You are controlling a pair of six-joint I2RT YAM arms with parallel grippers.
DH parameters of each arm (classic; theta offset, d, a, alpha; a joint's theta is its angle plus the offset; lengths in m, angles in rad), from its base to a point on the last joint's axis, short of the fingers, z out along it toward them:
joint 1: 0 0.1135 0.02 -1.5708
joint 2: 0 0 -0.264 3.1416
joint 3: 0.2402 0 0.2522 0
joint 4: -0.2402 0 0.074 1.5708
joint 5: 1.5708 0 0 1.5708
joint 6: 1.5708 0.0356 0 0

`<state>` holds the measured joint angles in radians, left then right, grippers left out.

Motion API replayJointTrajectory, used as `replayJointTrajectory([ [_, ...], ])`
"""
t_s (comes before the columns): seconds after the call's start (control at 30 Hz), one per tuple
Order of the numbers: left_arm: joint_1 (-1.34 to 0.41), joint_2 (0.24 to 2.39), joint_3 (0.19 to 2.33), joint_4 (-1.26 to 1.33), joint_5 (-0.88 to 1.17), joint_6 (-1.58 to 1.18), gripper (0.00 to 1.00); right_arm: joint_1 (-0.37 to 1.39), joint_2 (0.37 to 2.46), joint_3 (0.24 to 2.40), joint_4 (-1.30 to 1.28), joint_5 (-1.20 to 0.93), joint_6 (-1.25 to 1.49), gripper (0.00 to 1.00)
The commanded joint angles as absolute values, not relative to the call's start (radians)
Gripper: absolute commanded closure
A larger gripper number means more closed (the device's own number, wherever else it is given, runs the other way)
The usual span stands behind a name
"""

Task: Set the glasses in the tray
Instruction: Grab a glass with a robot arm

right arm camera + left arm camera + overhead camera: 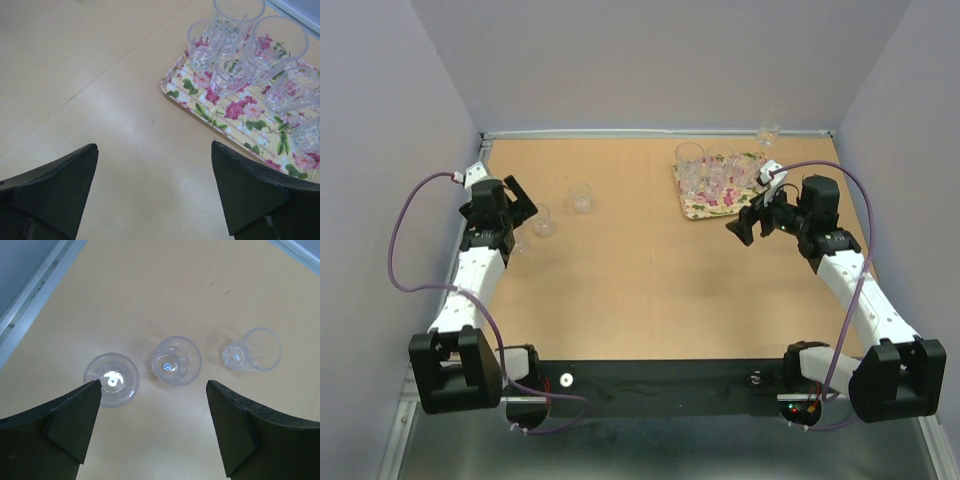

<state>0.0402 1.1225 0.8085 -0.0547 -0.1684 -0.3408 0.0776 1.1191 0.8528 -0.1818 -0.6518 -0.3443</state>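
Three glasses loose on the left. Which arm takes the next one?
Left. The left fingers, open, hang above those glasses, the middle one nearly between them. The right fingers, open and empty, sit by the tray across the table.

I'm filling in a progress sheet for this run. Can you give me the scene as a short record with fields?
tray: far right of the table, floral print
glasses on tray: several, clustered, upright
loose glasses: three on the table's left side, apart from one another
far glass: off the tray, by the back wall
left gripper: open, empty, over the loose glasses
right gripper: open, empty, over bare table beside the tray
status: at least four glasses not yet in the tray
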Motion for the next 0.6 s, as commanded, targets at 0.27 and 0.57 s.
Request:
replayJointTrajectory([
  [0.27,0.235,1.235,0.868,-0.195,-0.115,-0.649,0.15,0.072,1.109,0.845,-0.146,-0.669,-0.35,0.01],
  [0.57,0.304,1.284,0.821,-0.158,-0.005,-0.672,0.32,0.072,1.111,0.845,-0.146,-0.661,-0.35,0.01],
])
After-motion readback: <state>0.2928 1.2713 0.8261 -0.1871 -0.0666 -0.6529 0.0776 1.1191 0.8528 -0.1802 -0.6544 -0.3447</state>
